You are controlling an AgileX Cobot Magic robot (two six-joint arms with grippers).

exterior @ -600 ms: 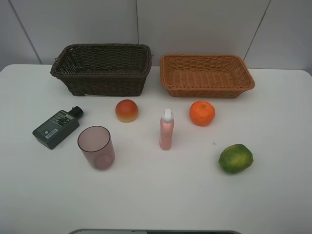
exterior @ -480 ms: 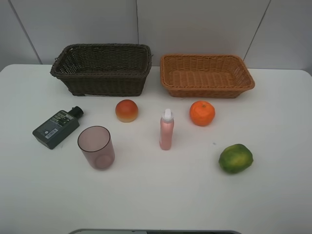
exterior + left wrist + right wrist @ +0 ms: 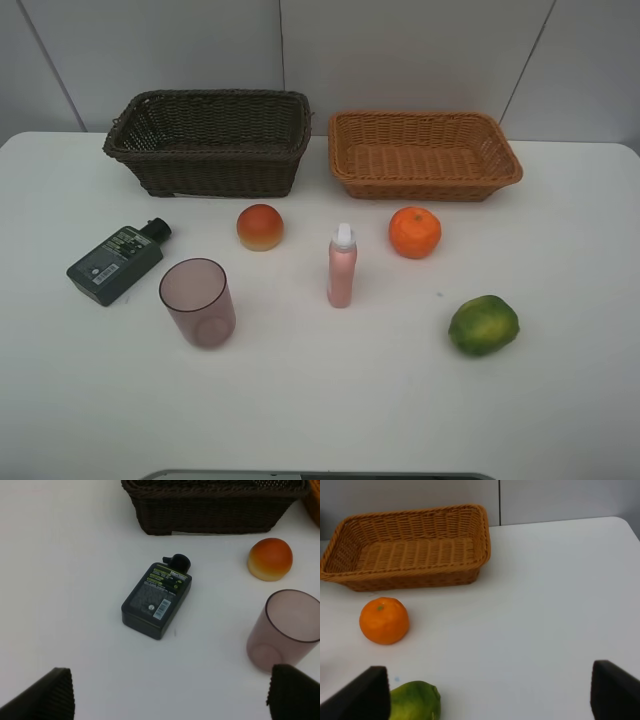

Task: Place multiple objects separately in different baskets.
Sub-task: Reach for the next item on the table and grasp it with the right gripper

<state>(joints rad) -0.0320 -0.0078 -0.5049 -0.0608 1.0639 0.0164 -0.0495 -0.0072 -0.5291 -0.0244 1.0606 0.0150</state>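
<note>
On the white table stand a dark brown basket (image 3: pixel 210 140) at the back left and an orange-tan basket (image 3: pixel 425 153) at the back right, both empty. In front lie a dark-green bottle (image 3: pixel 115 262), a pink cup (image 3: pixel 198 302), a peach-like fruit (image 3: pixel 260 227), an upright pink bottle (image 3: pixel 342 266), a tangerine (image 3: pixel 415 232) and a green fruit (image 3: pixel 483 325). Neither arm shows in the high view. My left gripper (image 3: pixel 170 692) is open above the table, near the green bottle (image 3: pixel 157 601) and cup (image 3: pixel 287 630). My right gripper (image 3: pixel 490 695) is open near the green fruit (image 3: pixel 415 701) and tangerine (image 3: pixel 384 620).
The table (image 3: pixel 320 400) has bare white surface in front of the items and at both sides. A grey panelled wall stands behind the baskets. A grey edge shows at the table's front middle (image 3: pixel 320 475).
</note>
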